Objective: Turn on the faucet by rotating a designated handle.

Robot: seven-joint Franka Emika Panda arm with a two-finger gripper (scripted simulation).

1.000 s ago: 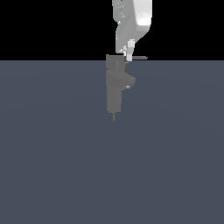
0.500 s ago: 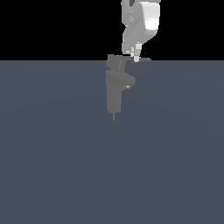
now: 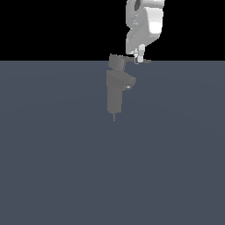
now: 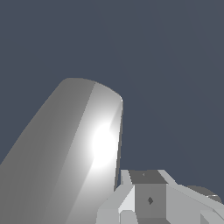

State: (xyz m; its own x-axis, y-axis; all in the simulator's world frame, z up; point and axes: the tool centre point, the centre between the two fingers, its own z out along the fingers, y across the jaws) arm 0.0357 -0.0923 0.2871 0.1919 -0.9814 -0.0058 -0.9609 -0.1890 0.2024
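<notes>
The faucet (image 3: 115, 93) is a small gray blocky column standing on the dark floor, with a short angled spout (image 3: 128, 83). On its top sits a short hub (image 3: 116, 63), and the thin flat handle blade (image 3: 141, 61) points toward the exterior view's right. My white gripper (image 3: 140, 58) comes down from above with its fingertips right at the blade, near its outer end. The fingers look shut and hold nothing. In the wrist view a broad shiny gray surface (image 4: 78, 153) fills one side, close beside my fingers (image 4: 148, 199).
The flat dark blue-gray floor (image 3: 112, 176) spreads all around the faucet. The arm's white body (image 3: 145, 24) rises above the handle against a black background.
The arm and gripper have moved toward the exterior view's right, along the handle blade toward its outer end. The faucet column has not moved.
</notes>
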